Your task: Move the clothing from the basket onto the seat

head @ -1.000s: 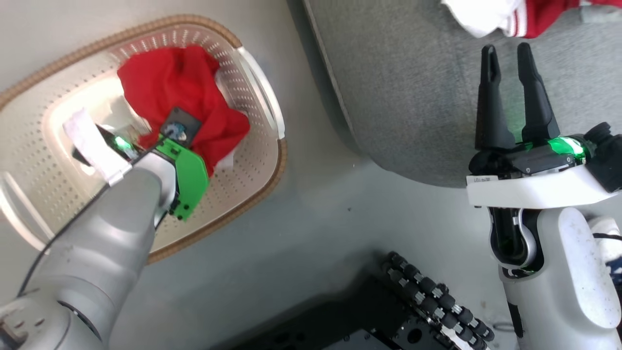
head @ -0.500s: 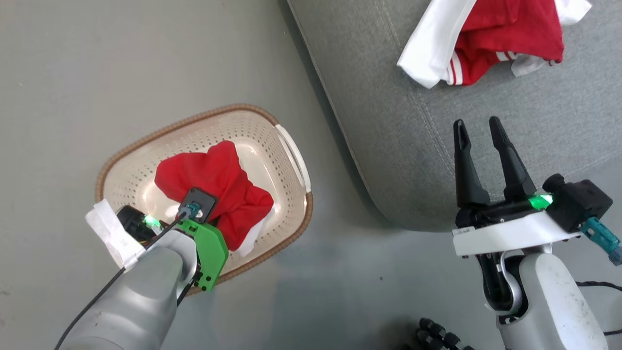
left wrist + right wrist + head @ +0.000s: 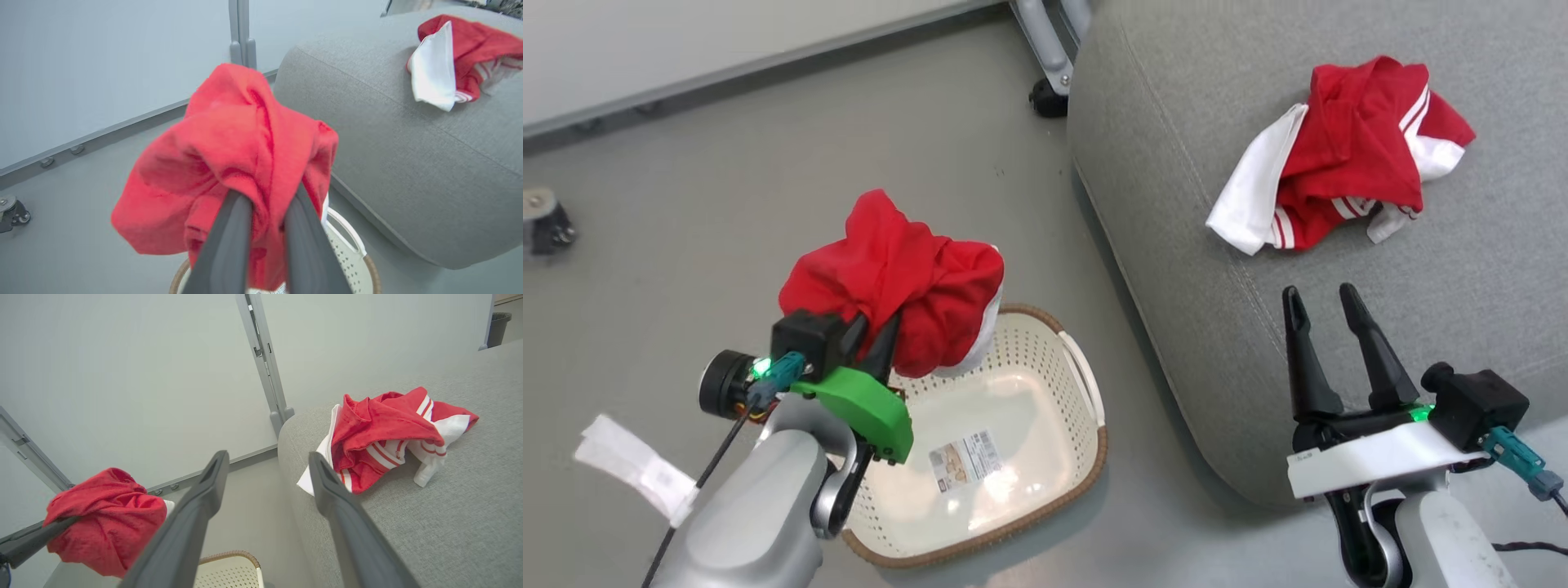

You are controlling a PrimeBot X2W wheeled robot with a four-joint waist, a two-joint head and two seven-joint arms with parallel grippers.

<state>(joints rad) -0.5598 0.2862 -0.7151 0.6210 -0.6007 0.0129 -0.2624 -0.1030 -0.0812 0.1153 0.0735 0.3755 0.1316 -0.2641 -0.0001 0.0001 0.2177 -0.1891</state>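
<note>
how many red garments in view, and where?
2. Held garment: bunched in the left gripper, above the basket. Second garment: lying on the seat. Arm hides part of the basket.

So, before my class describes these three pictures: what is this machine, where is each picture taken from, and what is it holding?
It is a wheeled robot with two arms, each ending in a two-fingered hand. One picture looks down from its head; the other two look along each hand's fingers from the wrists. On the grey floor stands a cream basket, beside a big grey seat. The left hand is shut on a red garment, held above the basket. The right hand is open and empty, near the seat's edge. A second red-and-white garment lies on the seat.
</note>
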